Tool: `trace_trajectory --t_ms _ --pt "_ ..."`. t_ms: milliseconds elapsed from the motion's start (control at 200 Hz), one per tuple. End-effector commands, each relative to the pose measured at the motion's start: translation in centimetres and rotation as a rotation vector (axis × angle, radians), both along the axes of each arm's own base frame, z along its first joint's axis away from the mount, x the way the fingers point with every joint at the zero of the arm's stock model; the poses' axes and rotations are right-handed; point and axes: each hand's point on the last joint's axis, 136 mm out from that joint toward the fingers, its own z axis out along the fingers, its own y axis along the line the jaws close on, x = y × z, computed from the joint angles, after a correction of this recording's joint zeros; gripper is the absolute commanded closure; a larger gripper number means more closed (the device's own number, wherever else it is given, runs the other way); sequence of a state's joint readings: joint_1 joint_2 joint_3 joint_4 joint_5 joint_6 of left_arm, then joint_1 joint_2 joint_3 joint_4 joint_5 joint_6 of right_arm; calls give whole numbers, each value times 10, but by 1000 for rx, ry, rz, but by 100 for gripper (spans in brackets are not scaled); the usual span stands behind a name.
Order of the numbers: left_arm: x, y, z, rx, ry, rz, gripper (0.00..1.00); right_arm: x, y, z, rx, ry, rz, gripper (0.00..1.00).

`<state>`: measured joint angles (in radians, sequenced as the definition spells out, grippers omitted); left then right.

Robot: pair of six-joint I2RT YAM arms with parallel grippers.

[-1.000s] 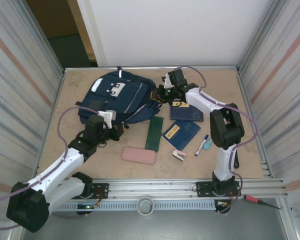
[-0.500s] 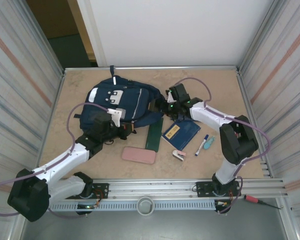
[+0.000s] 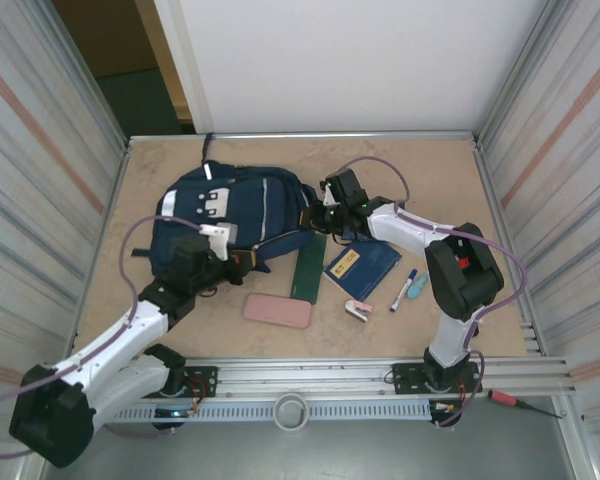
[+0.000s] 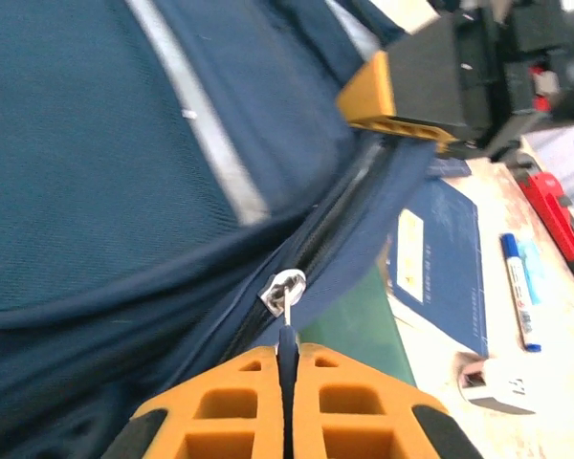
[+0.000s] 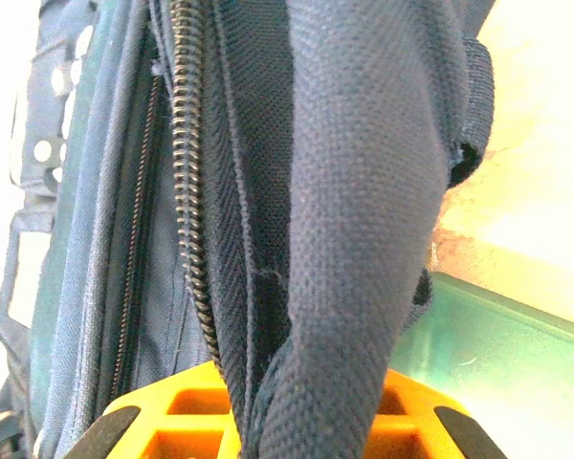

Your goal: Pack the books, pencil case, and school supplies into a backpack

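Left gripper [image 4: 287, 356] is pressed together on the zipper pull [image 4: 285, 290], with the thin metal tab caught between its orange pads along the backpack's [image 3: 230, 205] near side. Right gripper [image 5: 304, 406] is clamped on a fold of backpack fabric next to the zipper teeth, at the right end and just beside the green box [image 3: 308, 268]. The backpack lies flat, left of the table's [image 3: 450, 170] middle. Two books [image 3: 363, 264], the pencil case [image 3: 277, 310] and the marker [image 3: 404, 290] lie outside it, toward the near edge.

The zipper looks partway through being opened. The tab is small and slick, so a pull off the line of the track could slip it out of the pads. If the right grip gives, the whole backpack would likely drag along instead of unzipping, shoving the green box and books. Loose fabric near the slider could also jam it.
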<state>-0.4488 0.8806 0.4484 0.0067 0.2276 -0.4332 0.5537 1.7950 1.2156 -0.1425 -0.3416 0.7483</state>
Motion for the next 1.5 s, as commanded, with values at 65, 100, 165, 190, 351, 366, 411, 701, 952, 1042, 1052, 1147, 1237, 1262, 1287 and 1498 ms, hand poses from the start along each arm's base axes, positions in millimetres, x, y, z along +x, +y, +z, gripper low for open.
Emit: trace_trajectory --t_ms 65,100,165,190,351,366,411,701,952,1042,1052,1147,1237,1262,1287,1498 --pt "10 63 -23 32 78 259 100 11 -16 29 13 -74 5 95" --pt "10 69 -26 40 87 280 100 12 -15 31 17 -74 5 95" --pt "10 73 -31 56 102 295 100 13 -10 32 31 -73 8 95" --pt "10 73 -32 58 108 291 100 13 -7 33 38 -72 10 95" --pt "12 62 -27 21 102 248 100 17 4 35 47 -77 -7 95" --pt "11 62 -27 20 101 247 100 18 3 35 46 -79 -16 95" --pt "11 62 -28 21 102 245 100 23 -5 35 37 -83 -55 95" --pt "0 70 -30 30 126 274 100 45 -40 50 105 -136 -305 98" --pt "1 79 -28 60 134 316 100 43 -24 50 112 -164 -314 97" --pt "5 87 -31 71 142 350 100 28 -9 37 89 -138 -260 94" --pt "6 87 -31 71 142 352 100 26 -7 36 86 -135 -253 93" --pt "10 92 -29 67 139 376 87 1 16 19 56 -105 -163 84" --pt "11 93 -21 70 127 379 64 -25 40 11 25 -82 -8 62" --pt "11 93 -17 68 123 376 57 -30 41 10 3 -76 27 56" --pt "11 93 -14 71 119 376 50 -35 39 9 -24 -79 60 50" --pt "12 80 16 91 13 351 21 -15 -18 -2 -103 -60 10 29"
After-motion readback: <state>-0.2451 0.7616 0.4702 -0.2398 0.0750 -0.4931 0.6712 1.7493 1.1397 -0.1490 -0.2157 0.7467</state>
